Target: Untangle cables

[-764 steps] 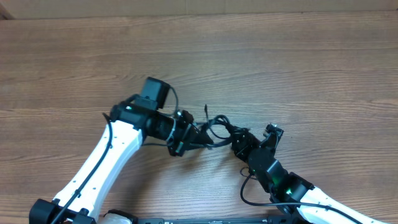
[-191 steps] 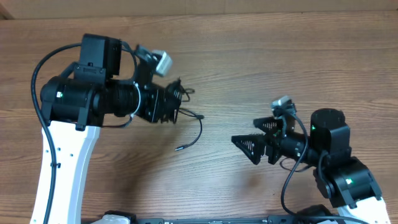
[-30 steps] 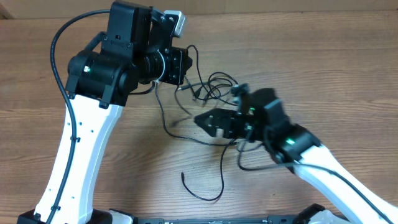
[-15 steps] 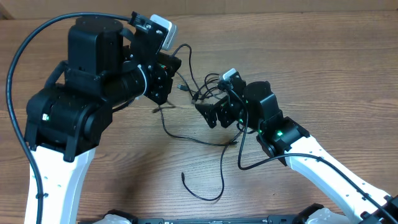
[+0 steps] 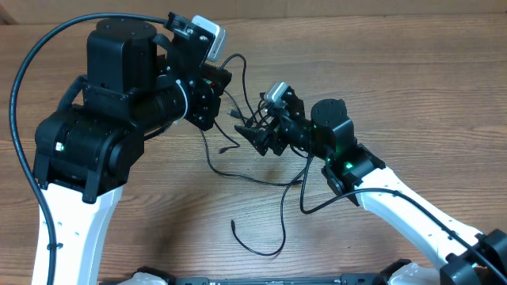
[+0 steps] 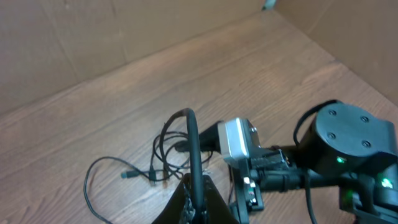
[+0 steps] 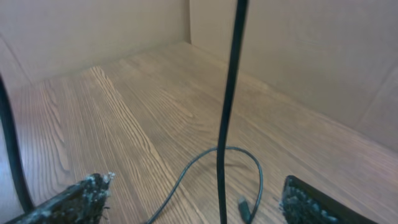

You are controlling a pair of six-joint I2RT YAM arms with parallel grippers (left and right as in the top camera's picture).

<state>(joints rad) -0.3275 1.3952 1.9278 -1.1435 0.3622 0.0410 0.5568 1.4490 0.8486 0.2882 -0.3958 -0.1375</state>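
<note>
The cables are thin black cords. Their tangle point(image 5: 252, 104) hangs between the two arms, and loose ends trail over the wood point(image 5: 255, 179). My left gripper point(image 5: 224, 85) is raised at the upper left and shut on one cable. In the left wrist view that cable point(image 6: 191, 134) rises from the left gripper point(image 6: 196, 178) and bends over in a loop. My right gripper point(image 5: 255, 131) is open at the tangle's lower right side. In the right wrist view, a taut cable point(image 7: 227, 118) runs upright through the right gripper point(image 7: 197, 182) without touching either finger. Behind it a loop with a plug point(image 7: 244, 208) lies on the table.
The wooden table point(image 5: 412, 71) has cardboard walls point(image 7: 298, 50) close round it. A long cable end curls near the front edge point(image 5: 257, 244). The right arm's own thicker cable point(image 5: 317, 207) loops beside its forearm. The left arm's bulky body point(image 5: 111, 103) stands high at the left.
My right gripper has moved up and to the left, into the tangle. The left arm swung left and toward the camera a second ago and has since moved only slightly, its grip unchanged.
</note>
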